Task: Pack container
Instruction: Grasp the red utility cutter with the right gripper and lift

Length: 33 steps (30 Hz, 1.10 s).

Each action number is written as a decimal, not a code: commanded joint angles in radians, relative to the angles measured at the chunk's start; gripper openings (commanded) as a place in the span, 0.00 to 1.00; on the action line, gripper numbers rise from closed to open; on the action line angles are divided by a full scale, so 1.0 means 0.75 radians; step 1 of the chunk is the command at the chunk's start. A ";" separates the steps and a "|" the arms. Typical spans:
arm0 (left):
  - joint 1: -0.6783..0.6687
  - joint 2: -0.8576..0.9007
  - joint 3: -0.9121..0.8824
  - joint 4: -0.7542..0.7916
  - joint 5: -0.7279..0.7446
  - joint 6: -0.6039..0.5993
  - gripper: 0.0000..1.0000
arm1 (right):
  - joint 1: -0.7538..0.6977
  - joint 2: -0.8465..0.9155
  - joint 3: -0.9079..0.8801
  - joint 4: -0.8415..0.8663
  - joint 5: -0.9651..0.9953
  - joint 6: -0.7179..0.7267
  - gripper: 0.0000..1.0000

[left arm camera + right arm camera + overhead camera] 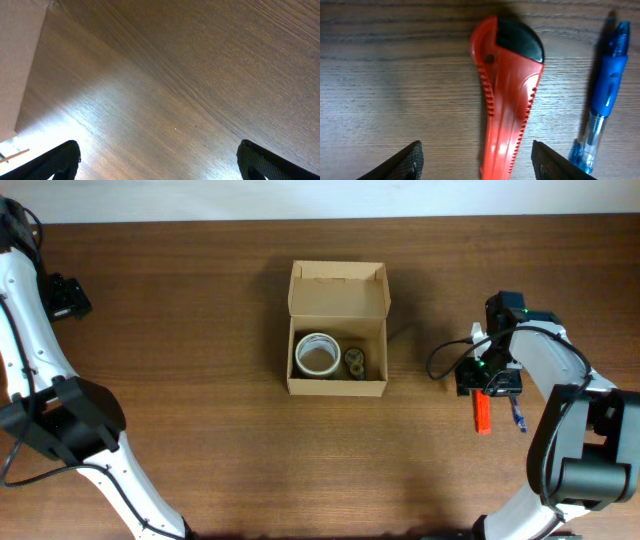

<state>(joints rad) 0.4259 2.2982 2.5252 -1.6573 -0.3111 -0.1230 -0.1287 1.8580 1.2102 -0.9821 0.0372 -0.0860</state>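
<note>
My right hand (pixel 479 162), fingers apart, hangs over the red cutter (pixel 510 100), its long axis 12-to-6 between them. Box (pixel 337 388) sits open on the bench (pixel 200 430) at its 9 o'clock; left hand (pixel 159 162) also apart, farther.

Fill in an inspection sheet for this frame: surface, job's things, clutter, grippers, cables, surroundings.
Surface: brown wood-grain table.
Job's things: small brown cardboard box, flap lid open, holding a white tape roll and a smaller dark roll; red plastic utility knife and blue ballpoint pen lie side by side, apart, on the table right of the box.
Clutter: nothing seen.
Grippers: left gripper open over bare wood; right gripper open, straddling the knife.
Cables: black cable loop beside the right arm.
Surroundings: pale strip beyond the table's far edge.
</note>
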 commanded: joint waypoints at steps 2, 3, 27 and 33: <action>0.004 -0.019 -0.007 -0.001 -0.008 0.016 1.00 | -0.006 0.018 -0.001 0.011 0.032 0.021 0.70; 0.004 -0.019 -0.007 -0.001 -0.008 0.016 1.00 | -0.009 0.019 -0.004 0.021 0.032 0.021 0.69; 0.004 -0.019 -0.007 -0.001 -0.008 0.016 1.00 | -0.113 0.080 -0.067 0.077 0.025 0.047 0.44; 0.004 -0.019 -0.007 -0.001 -0.008 0.016 1.00 | -0.113 0.082 -0.067 0.090 0.026 0.052 0.20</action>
<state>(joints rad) 0.4259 2.2982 2.5252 -1.6573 -0.3107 -0.1230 -0.2153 1.9038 1.1728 -0.9180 0.0494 -0.0566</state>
